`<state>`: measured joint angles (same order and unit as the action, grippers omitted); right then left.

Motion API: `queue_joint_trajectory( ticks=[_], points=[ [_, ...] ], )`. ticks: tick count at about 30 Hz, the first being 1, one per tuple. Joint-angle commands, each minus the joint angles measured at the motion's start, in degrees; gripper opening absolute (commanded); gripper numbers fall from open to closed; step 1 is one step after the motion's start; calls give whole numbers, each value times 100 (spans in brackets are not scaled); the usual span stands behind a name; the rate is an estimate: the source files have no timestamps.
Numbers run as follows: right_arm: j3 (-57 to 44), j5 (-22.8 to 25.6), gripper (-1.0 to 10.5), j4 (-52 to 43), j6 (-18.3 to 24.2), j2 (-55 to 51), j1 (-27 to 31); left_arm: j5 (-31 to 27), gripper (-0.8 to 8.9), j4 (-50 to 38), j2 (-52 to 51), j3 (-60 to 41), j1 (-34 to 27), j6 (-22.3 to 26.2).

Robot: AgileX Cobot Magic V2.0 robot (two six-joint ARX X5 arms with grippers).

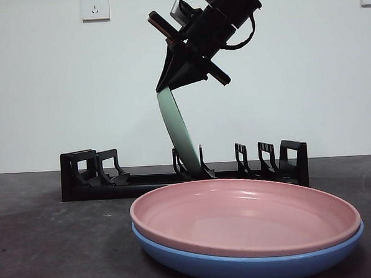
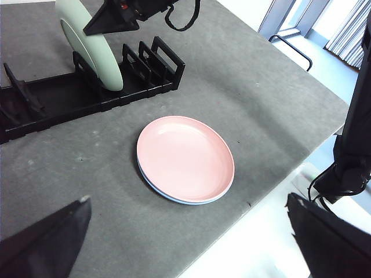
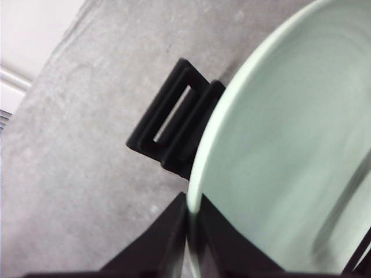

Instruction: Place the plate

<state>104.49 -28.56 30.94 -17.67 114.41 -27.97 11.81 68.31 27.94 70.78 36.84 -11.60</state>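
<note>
The right hand (image 1: pixel 170 84) comes down from above and pinches the top rim of the pale green plate (image 1: pixel 179 136), one jaw on each side of the edge. The plate stands on its edge, so its long line runs up and down. It leans a little, with its top tipped toward the end of the black dish rack (image 1: pixel 88 175) that is on the left in the front view. Its bottom edge sits down in a slot near the middle of the rack. In the front view we see the plate almost edge-on.

The rack lies long across the grey counter (image 1: pixel 48 246).

In front of the rack, apart from it, a pink plate (image 1: pixel 245 213) lies flat inside a blue plate (image 1: pixel 242 264).

The left hand (image 2: pixel 185 243) hangs high over the counter, spread wide and holding nothing.
</note>
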Motion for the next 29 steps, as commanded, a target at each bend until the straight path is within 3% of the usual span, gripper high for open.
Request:
queue_joint_trajectory(
  ticks=[1, 12, 21, 25, 29],
  points=[
    [310, -37, 9, -74, -98, 17, -37, -24, 525, -63, -2, 118, 35, -4],
    [396, -632, 10, 140, -70, -918, -59, -24, 525, -61, -2, 118, 35, -2],
    [393, -538, 10, 1491, 903, -1875, -232, -28, 525, -63, -2, 118, 35, 17],
    [382, -459, 10, 2402, 1652, -2157, -354, -31, 525, -63, -2, 116, 35, 15],
    [374, -426, 10, 3123, 2065, -2376, -444, -33, 525, -63, -2, 116, 35, 15]
  ],
)
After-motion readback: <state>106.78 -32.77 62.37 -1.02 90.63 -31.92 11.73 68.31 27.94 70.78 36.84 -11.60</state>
